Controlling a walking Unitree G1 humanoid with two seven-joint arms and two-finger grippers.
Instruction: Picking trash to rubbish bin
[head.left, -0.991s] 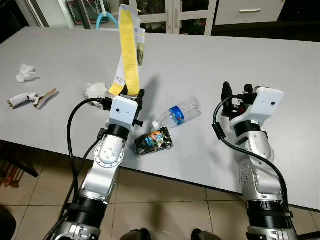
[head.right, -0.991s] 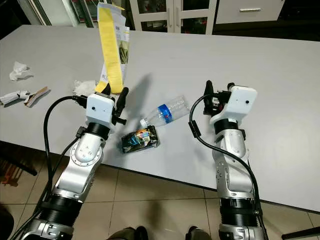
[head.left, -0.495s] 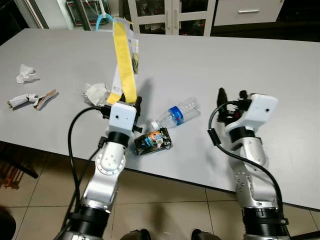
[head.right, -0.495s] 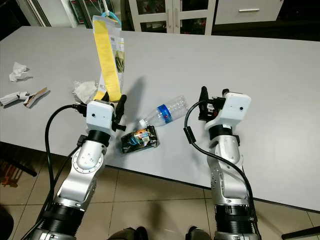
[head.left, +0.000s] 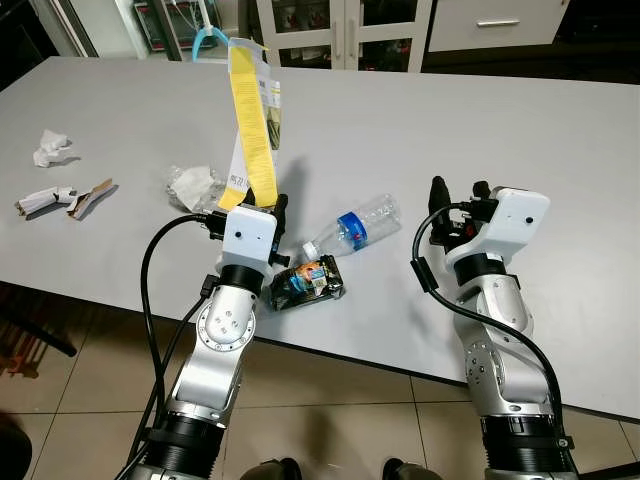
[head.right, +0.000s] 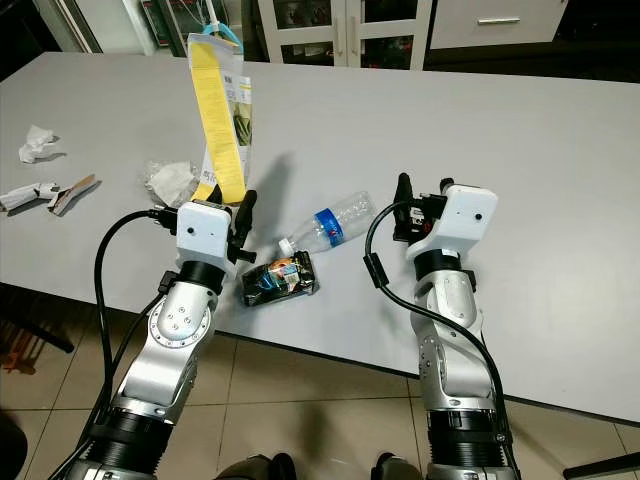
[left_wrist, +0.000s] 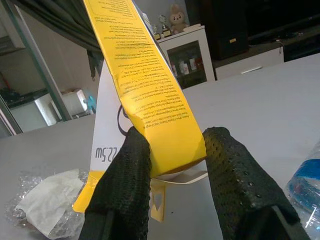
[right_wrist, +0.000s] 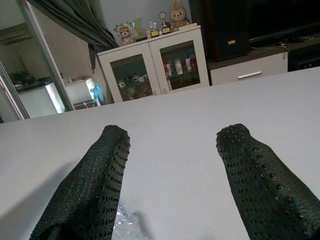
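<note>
My left gripper (head.left: 268, 206) is shut on the lower end of a long yellow and white flattened carton (head.left: 251, 118), which stands up above the grey table (head.left: 450, 110). In the left wrist view the fingers (left_wrist: 125, 172) pinch the yellow carton (left_wrist: 145, 75). Just right of this gripper lie a crushed dark snack packet (head.left: 307, 282) and a clear plastic bottle (head.left: 355, 225) with a blue label. My right gripper (head.left: 441, 196) hovers open right of the bottle, its fingers (right_wrist: 250, 165) spread with nothing between them.
Crumpled clear wrap (head.left: 192, 183) lies left of the carton. A white tissue (head.left: 50, 146) and torn paper scraps (head.left: 65, 196) sit at the table's far left. Glass-door cabinets (head.left: 340, 30) stand behind the table. The tiled floor (head.left: 340, 410) lies below the near edge.
Both arms dipped slightly. The carton, still held, sits a little lower and leans more to the left. The right gripper shifted left toward the bottle.
</note>
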